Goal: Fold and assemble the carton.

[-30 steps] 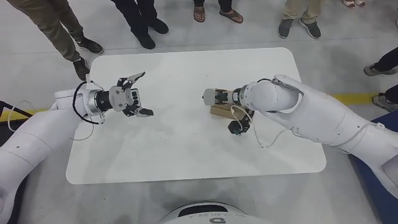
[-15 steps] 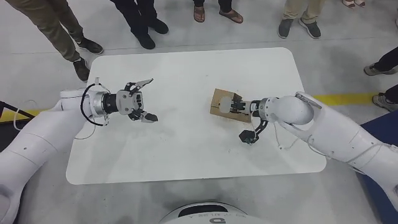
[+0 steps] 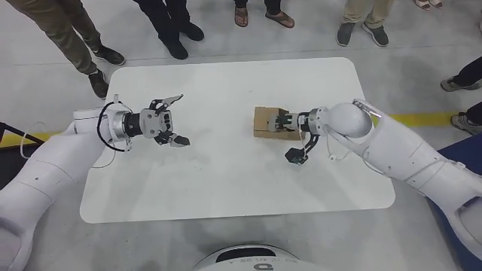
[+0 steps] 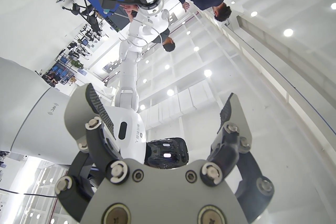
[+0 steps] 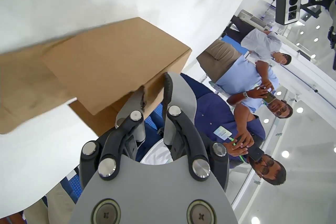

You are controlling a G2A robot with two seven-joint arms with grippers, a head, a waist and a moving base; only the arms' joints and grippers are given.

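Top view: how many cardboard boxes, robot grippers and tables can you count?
carton: 1
grippers: 2 (left gripper open, right gripper closing on the carton's wall)
table: 1
Total: 4

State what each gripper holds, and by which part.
The right gripper is still closing on the edge of one side panel of the carton near a corner and does not hold it yet. The left gripper is open and holds nothing.
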